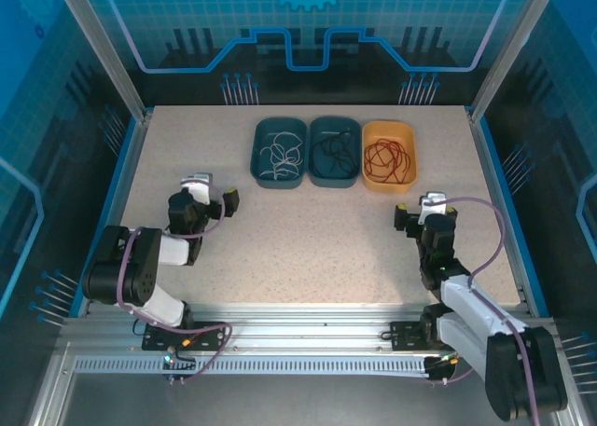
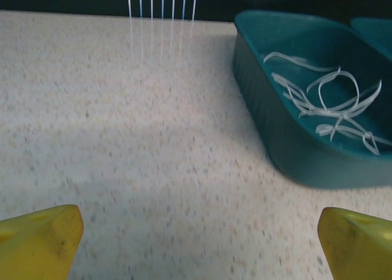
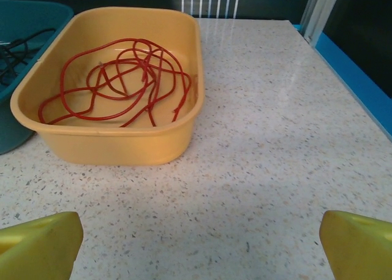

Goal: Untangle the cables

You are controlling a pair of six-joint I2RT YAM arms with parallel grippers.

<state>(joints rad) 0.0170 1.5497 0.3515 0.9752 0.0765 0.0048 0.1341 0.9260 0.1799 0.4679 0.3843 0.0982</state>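
Observation:
Three bins stand in a row at the back of the table, each with one cable. The white cable lies coiled in the left teal bin. A black cable fills the middle teal bin. Loose red cable loops rest in the orange bin. My left gripper stands open over bare table, left of and nearer than the bins. My right gripper is open too, just in front of the orange bin.
The speckled table has open surface between the two arms. A blue rim runs along the table's right edge. Metal frame posts stand at the back corners.

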